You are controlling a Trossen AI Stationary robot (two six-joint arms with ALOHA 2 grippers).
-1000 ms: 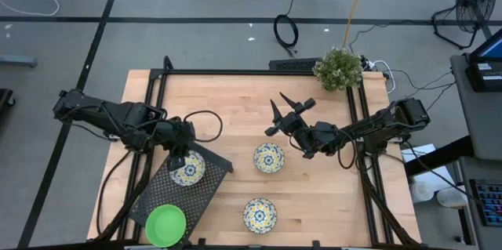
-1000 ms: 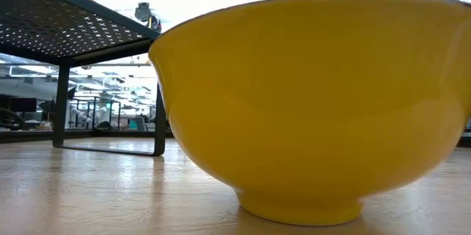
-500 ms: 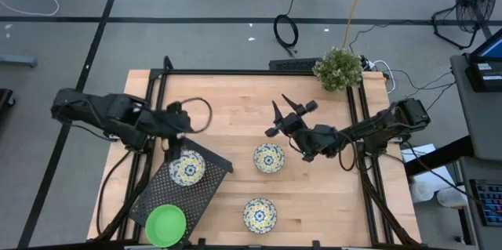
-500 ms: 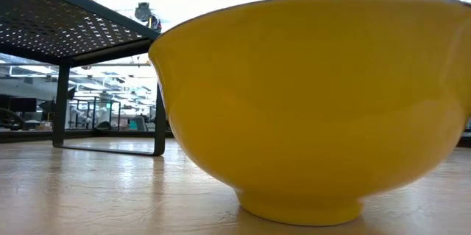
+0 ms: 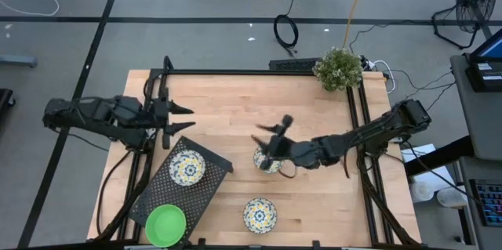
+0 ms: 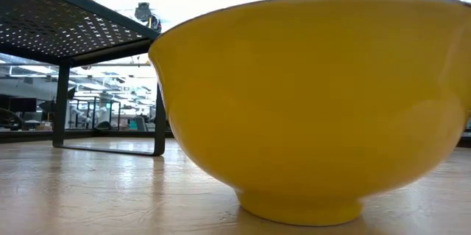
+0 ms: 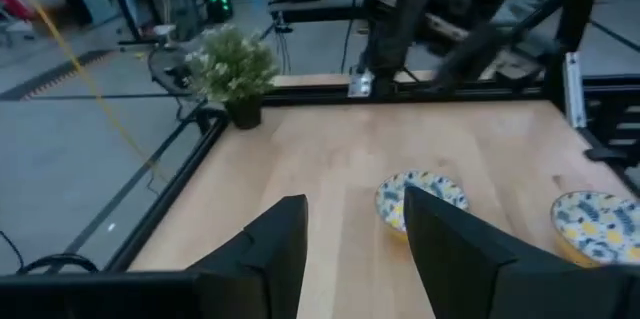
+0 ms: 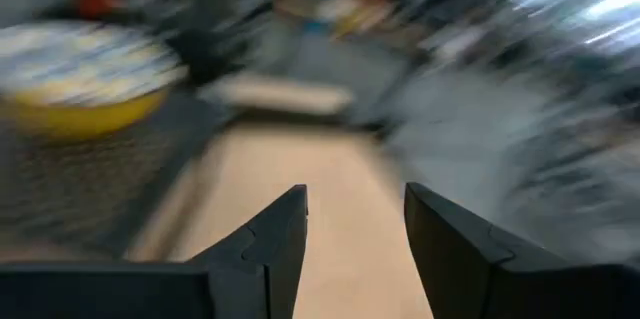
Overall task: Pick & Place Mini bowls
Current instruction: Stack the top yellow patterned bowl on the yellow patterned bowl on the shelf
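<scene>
Now | right gripper [image 5: 265,136] open, over the centre floral bowl [image 5: 269,158] just right of the mesh tray [image 5: 205,191] | left gripper [image 5: 179,119] open, above tray | bowl stiff, glossy (likely slippery, chippable): pinch rim.

No text, label, brand, number or sign can be read in any view; nothing legible stands on any object.

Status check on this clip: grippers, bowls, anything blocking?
Left gripper open, empty, above the tray. Right gripper open over the middle floral bowl. One floral bowl and the green bowl on tray. No obstruction seen.
</scene>
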